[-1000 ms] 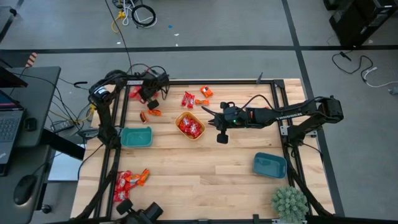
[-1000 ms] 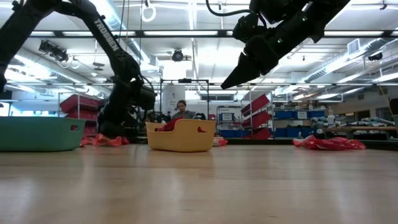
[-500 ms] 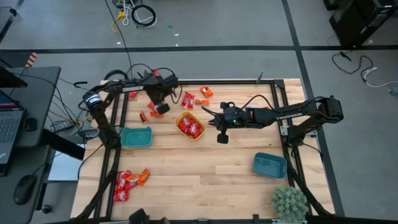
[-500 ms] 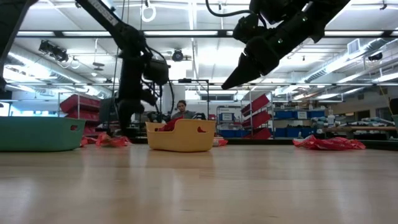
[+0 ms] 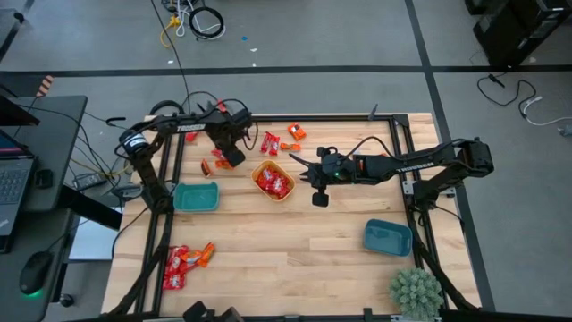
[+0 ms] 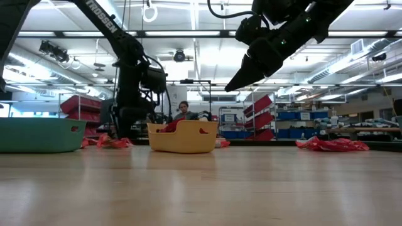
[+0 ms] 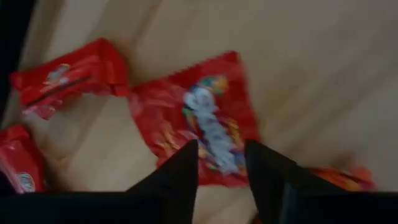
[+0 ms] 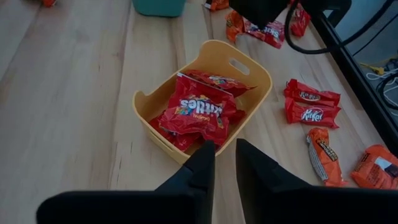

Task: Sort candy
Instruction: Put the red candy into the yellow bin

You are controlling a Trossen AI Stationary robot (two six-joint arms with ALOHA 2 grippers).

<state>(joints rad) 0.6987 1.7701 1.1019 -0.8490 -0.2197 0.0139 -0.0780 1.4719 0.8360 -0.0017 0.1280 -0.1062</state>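
Note:
The candy is small red and orange wrapped packs. Some lie loose at the far left (image 5: 214, 165) and far middle (image 5: 270, 143) of the table. Several fill the yellow bowl (image 5: 288, 190), with a red pack (image 8: 196, 112) on top. My left gripper (image 7: 221, 152) points down, open, over a red pack (image 7: 205, 118) that lies flat on the wood; whether the fingers touch it does not show. My right gripper (image 8: 222, 149) hovers at the yellow bowl's right side (image 5: 299, 164), slanting down, its fingers a narrow gap apart with nothing between them.
A teal bowl (image 5: 197, 196) stands at the left and a blue bowl (image 5: 387, 238) at the near right. Another heap of candy (image 5: 183, 259) lies at the near left corner. A small green plant (image 5: 416, 291) stands at the near right corner.
My left gripper has gone from the far left corner toward the table's right edge and a little nearer, stopping over the loose packs left of the yellow bowl. My right gripper has kept its place.

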